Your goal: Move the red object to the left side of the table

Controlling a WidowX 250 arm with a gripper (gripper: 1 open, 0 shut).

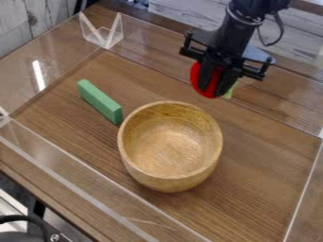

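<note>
Claw [211, 82] of mine was pinching the red ball [203, 77] above the table [70, 133], past the far rim of the wooden bowl [169, 146]. The green block [100, 101] was off to one side.

Wood-grain table [57, 128] under bowl [169, 146], block [100, 101]
</note>
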